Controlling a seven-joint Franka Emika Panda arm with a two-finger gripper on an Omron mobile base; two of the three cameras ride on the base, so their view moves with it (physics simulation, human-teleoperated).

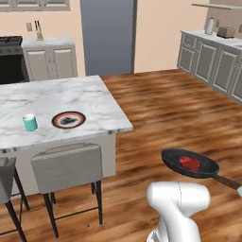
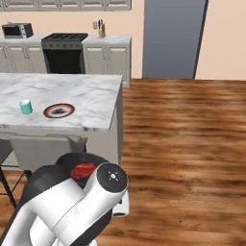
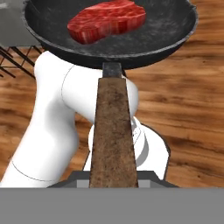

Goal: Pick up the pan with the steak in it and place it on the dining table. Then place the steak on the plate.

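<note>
The black pan (image 3: 109, 30) hangs in the air above the wooden floor, with the red steak (image 3: 107, 19) lying in it. My gripper (image 3: 113, 180) is shut on the near end of its long brown handle (image 3: 113, 127). From the left base, the pan (image 1: 189, 163) floats to the right of the dining table (image 1: 56, 97), well apart from it and lower than its top. The red-rimmed plate (image 1: 69, 119) lies on the table's near side. From the right base, my arm hides most of the pan (image 2: 79, 161); the steak (image 2: 82, 170) and the plate (image 2: 59, 111) show.
A teal cup (image 1: 30, 122) stands on the table left of the plate. Grey stools (image 1: 68, 168) are tucked along the table's near edge. Open wooden floor (image 1: 179, 108) spreads to the right. A stove (image 2: 65, 50) and counters line the back wall.
</note>
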